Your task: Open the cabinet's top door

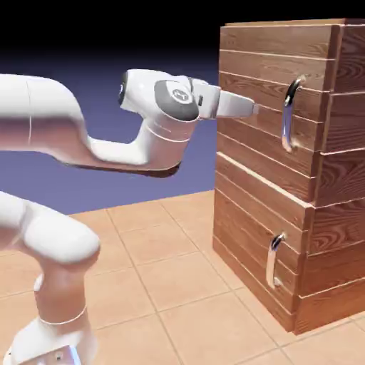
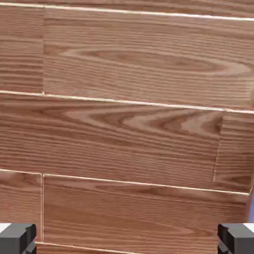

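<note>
Fingers (image 2: 232, 239) spread wide, nothing between them. Arm (image 1: 167, 107) reaches toward the cabinet (image 1: 264, 178), fingertips near the top door (image 1: 267, 75), in the exterior view just left of its long curved handle (image 1: 289, 114); contact with the wood, can't tell. Top door is the upper, larger panel, shut, above the shorter door (image 1: 249, 221) with the smaller handle (image 1: 273, 260). Cabinet is upright on the tile floor (image 1: 171, 271). Hand view: wood boards, slightly tilted.
</note>
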`<act>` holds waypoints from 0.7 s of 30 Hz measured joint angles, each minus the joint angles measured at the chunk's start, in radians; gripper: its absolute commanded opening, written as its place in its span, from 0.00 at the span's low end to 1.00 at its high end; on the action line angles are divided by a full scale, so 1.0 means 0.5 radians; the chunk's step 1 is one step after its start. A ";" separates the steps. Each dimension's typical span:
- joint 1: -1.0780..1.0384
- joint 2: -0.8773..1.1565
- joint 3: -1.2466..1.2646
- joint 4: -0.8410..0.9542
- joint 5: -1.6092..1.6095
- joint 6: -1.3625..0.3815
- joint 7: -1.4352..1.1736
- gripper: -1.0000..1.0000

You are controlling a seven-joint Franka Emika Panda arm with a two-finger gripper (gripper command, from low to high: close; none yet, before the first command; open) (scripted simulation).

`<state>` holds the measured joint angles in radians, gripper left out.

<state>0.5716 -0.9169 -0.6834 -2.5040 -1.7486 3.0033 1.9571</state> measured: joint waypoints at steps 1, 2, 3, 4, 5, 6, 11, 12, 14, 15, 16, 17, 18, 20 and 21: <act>0.028 -0.017 -0.034 0.015 -0.087 -0.002 0.060 0.50; 0.056 -0.035 -0.068 0.030 -0.174 -0.003 0.121 0.50; 0.084 -0.052 -0.102 0.046 -0.261 -0.005 0.181 0.50; 0.111 -0.069 -0.136 0.061 -0.348 -0.007 0.242 0.50; 0.139 -0.086 -0.170 0.076 -0.435 -0.008 0.302 0.50; 0.167 -0.104 -0.204 0.091 -0.522 -0.010 0.363 0.50; 0.306 -0.190 -0.374 0.167 -0.957 -0.018 0.665 0.50; 0.334 -0.207 -0.408 0.183 -1.044 -0.020 0.726 0.50; 0.390 -0.242 -0.476 0.213 -1.218 -0.023 0.847 0.50; 0.418 -0.259 -0.510 0.228 -1.305 -0.025 0.907 0.50; 0.443 -0.275 -0.541 0.242 -1.384 -0.027 0.962 0.50; 0.443 -0.275 -0.541 0.242 -1.384 -0.027 0.963 0.50; 0.515 -0.256 -0.578 0.287 -1.402 -0.048 0.969 0.50; 0.660 -0.219 -0.651 0.377 -1.439 -0.091 0.980 0.50; 0.733 -0.200 -0.688 0.422 -1.458 -0.113 0.986 0.50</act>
<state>0.9380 -1.0169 -1.0275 -2.2931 -2.4775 2.9470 2.4503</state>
